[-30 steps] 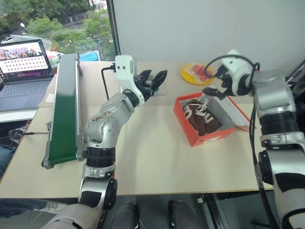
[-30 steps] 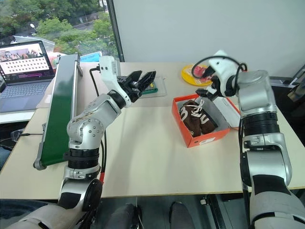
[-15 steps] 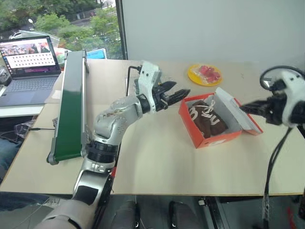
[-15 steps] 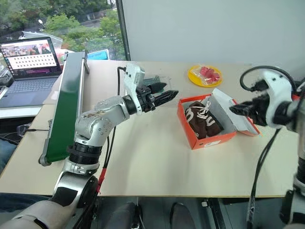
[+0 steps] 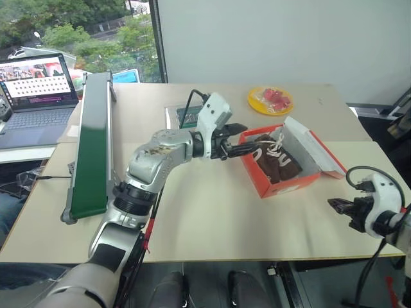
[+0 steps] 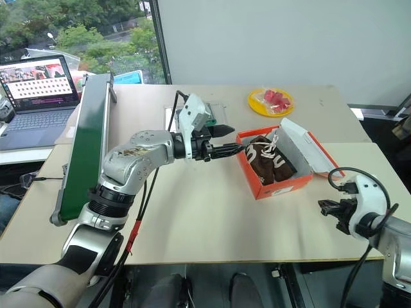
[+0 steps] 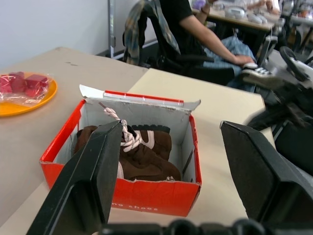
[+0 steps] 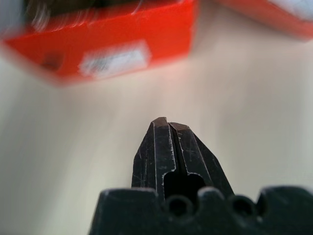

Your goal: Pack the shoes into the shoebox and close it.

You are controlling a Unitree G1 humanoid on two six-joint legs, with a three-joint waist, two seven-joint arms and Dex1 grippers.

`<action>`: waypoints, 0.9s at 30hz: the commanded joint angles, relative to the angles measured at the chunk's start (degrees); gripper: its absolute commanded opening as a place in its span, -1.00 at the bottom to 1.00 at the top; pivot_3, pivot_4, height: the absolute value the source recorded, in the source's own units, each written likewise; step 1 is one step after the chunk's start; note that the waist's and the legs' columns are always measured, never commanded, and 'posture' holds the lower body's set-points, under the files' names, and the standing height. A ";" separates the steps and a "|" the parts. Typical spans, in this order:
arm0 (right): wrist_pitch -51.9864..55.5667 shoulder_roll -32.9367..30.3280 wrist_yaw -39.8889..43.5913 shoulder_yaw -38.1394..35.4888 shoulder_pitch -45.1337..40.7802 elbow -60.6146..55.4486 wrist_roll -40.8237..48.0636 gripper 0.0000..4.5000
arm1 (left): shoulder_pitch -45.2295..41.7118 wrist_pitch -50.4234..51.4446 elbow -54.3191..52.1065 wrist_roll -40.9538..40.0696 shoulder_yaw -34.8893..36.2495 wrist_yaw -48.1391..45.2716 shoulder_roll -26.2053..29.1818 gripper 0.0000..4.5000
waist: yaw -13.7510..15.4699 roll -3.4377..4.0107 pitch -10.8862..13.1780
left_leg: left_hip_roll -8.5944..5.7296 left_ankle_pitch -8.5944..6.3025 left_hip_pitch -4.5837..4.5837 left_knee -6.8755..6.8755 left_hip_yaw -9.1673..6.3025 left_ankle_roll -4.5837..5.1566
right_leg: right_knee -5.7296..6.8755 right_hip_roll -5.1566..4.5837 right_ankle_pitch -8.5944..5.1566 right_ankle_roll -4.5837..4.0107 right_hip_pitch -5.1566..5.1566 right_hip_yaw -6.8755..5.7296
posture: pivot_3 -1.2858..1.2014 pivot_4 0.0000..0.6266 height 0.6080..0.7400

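Orange-red shoebox (image 5: pixel 282 168) holds both shoes (image 5: pixel 273 160); lid (image 5: pixel 308 151) open. Swing over with spread left claw (image 5: pixel 247 149); right claw (image 5: pixel 337 205) shut, empty.

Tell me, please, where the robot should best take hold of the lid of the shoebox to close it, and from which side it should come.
Probably the lid's free long edge, the one farthest from the hinge. The lid leans open on the robot's right of the shoebox, white inside facing the shoes, so come from the right and swing it leftward over them. The shut right gripper is on that side; the open left gripper hovers at the opposite wall.
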 commanded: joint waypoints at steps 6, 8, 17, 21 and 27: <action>-28.22 3.07 -10.44 2.61 -5.31 23.38 -4.45 -0.98 | -0.29 4.22 -6.13 1.87 -0.60 -1.48 4.78 0.51 | -0.21 0.06 -0.02 | -0.03 0.00 -0.01 -0.01 0.06 0.00 | -0.01 -0.04 0.00 0.01 -0.02 0.03 | 0.03 -0.52 1.00; -34.42 3.10 -12.20 2.96 -7.31 29.65 -4.97 -0.98 | -0.17 5.24 -6.81 1.91 -0.59 -2.00 6.01 0.51 | -0.32 0.07 -0.02 | -0.01 0.00 0.00 -0.02 0.05 0.00 | -0.01 -0.03 -0.01 0.02 -0.01 0.02 | 0.03 -0.52 1.00; -51.94 3.60 -11.63 5.19 -16.89 50.79 -2.07 -0.98 | 0.71 8.39 -9.46 2.12 0.18 -0.94 7.94 0.51 | -0.87 0.09 -0.01 | 0.00 0.01 0.02 -0.05 0.09 -0.01 | 0.00 -0.02 -0.01 0.02 -0.02 0.07 | 0.03 -0.52 1.00; -60.63 3.13 -14.53 5.63 -19.29 56.75 -2.88 -0.98 | 0.88 8.43 -10.20 2.80 0.74 0.29 8.28 0.51 | -0.88 0.08 -0.01 | 0.00 0.01 0.04 -0.04 0.10 -0.02 | 0.00 -0.03 -0.01 0.02 0.00 0.08 | 0.03 -0.52 1.00; -69.81 2.85 -17.47 5.74 -19.65 57.39 -2.51 -0.98 | 0.18 7.63 -8.51 4.42 2.45 3.70 7.26 0.51 | -0.85 0.08 -0.01 | 0.00 0.03 0.03 -0.04 0.09 -0.04 | 0.00 -0.04 -0.01 0.02 0.00 0.08 | 0.03 -0.52 1.00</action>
